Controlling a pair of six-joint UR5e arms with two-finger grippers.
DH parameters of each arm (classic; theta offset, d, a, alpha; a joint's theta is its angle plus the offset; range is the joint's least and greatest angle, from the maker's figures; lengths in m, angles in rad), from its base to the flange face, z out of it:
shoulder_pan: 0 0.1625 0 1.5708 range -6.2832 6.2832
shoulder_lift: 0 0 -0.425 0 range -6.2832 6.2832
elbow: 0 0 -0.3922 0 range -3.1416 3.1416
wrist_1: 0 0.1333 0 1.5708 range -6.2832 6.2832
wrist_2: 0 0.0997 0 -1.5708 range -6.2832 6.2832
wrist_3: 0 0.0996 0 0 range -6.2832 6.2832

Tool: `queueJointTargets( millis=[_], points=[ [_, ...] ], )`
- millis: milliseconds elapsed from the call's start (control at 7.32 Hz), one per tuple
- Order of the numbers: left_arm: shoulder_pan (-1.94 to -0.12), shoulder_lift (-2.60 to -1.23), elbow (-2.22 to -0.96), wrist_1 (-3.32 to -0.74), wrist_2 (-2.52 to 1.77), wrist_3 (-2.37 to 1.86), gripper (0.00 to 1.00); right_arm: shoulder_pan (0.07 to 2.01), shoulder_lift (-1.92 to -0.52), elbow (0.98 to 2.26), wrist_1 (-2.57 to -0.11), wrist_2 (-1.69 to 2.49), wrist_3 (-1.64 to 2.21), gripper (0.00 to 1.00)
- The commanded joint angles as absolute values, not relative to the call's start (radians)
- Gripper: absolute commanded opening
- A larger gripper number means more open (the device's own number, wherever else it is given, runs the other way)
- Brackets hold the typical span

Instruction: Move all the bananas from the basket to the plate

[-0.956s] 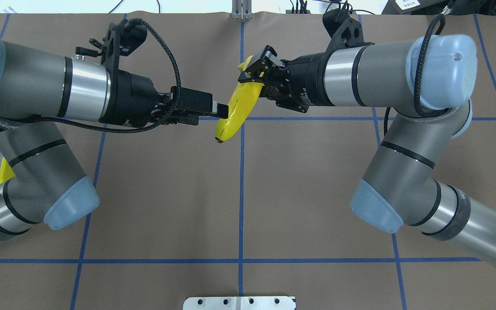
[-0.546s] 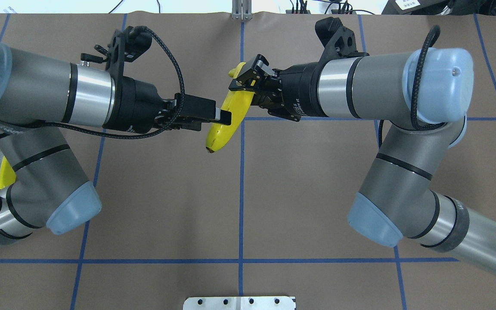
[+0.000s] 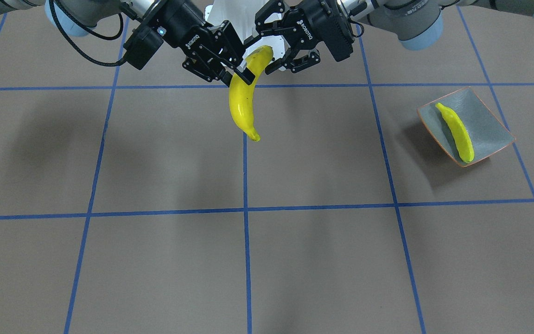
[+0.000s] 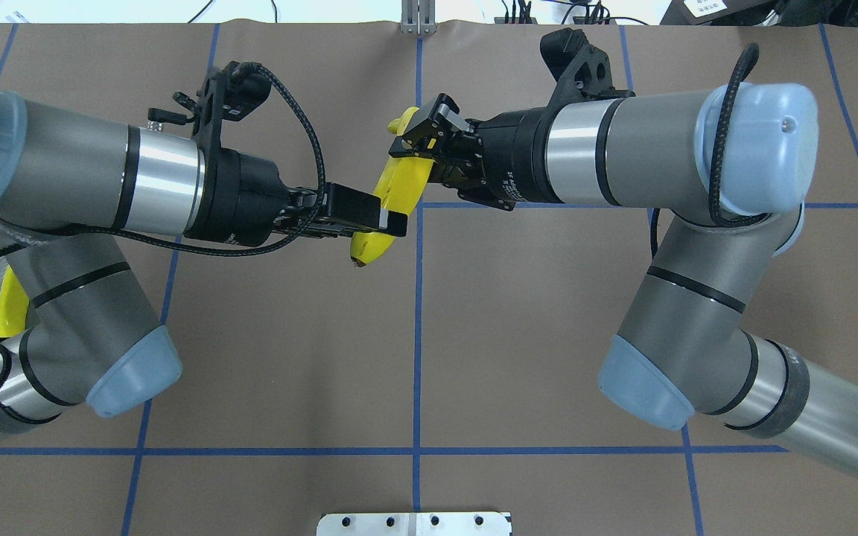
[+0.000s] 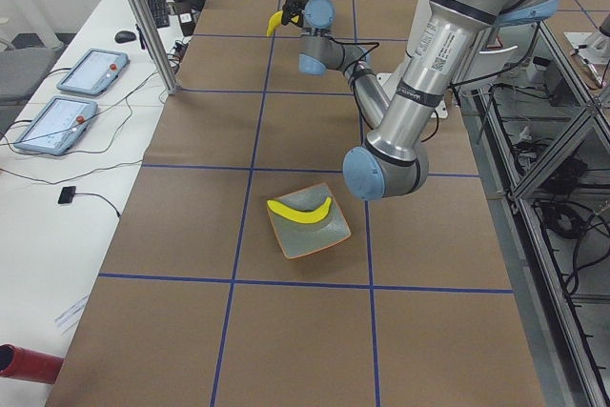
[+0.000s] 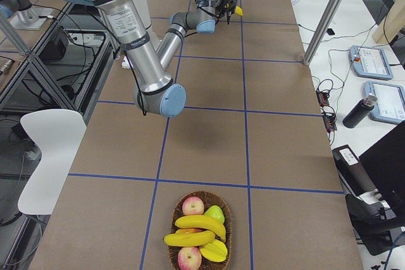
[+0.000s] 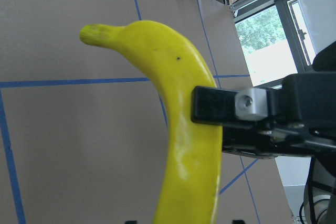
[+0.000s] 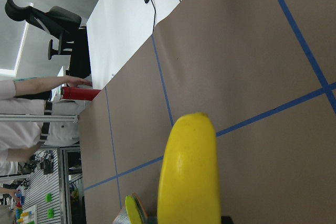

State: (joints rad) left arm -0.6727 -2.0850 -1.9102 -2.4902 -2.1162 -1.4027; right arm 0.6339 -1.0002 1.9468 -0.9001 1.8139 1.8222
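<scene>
Bananas: plate banana (image 3: 456, 132) at the robot's left, held banana (image 3: 241, 106) aloft mid-table, basket bananas (image 6: 201, 222) at its far right.
Plate (image 3: 485, 121): well apart from both grippers. Its one banana lies along the middle, with bare dish on either side.
Left gripper (image 4: 393, 222): jaws spread, straddling the held banana near its brown-tipped end. Its wrist view shows a gap beside each fingertip, so it has no grip yet.
Held banana: clear of the table (image 3: 322, 260), stem toward the operators' side, clamped by one gripper only.
Right gripper (image 4: 420, 135): closed on the held banana, just beside the left one's fingers, and alone carrying the weight.
Basket (image 6: 202, 193): at least two bananas lie in it among apples (image 6: 193, 205).
Step, as I judge it: a right-to-left hand-over, with the left about to close.
Risk, early release: if the right lets go before the left clamps, the banana drops to the table.
Risk, slip: the skin is glossy and curved and the left's hold would be near one end. The long free part may swing or slide out on the way to the plate.
Risk, clash: both grippers' fingers sit close together, so closing off-line could knock them or twist the fruit.
Risk, plate: it is shallow and curved, so a second banana set down askew could roll off or shove the first.
</scene>
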Motion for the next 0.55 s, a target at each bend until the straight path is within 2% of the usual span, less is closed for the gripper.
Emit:
queueJointTargets(
  millis=[0,137,410],
  points=[
    [-0.67,-2.082,-1.904,-2.516,-2.114,-1.399,0.0,0.634,-0.997,1.945,-0.899,1.813,1.816,0.3],
    [-0.67,-2.077,-1.905,-2.516,-2.114,-1.401,0.0,0.634,-0.997,1.948,-0.9,1.772,1.81,0.99],
    [-0.673,-2.051,-1.905,-2.514,-2.114,-1.404,0.0,0.673,-1.009,1.954,-0.907,1.769,1.781,1.0]
  ],
)
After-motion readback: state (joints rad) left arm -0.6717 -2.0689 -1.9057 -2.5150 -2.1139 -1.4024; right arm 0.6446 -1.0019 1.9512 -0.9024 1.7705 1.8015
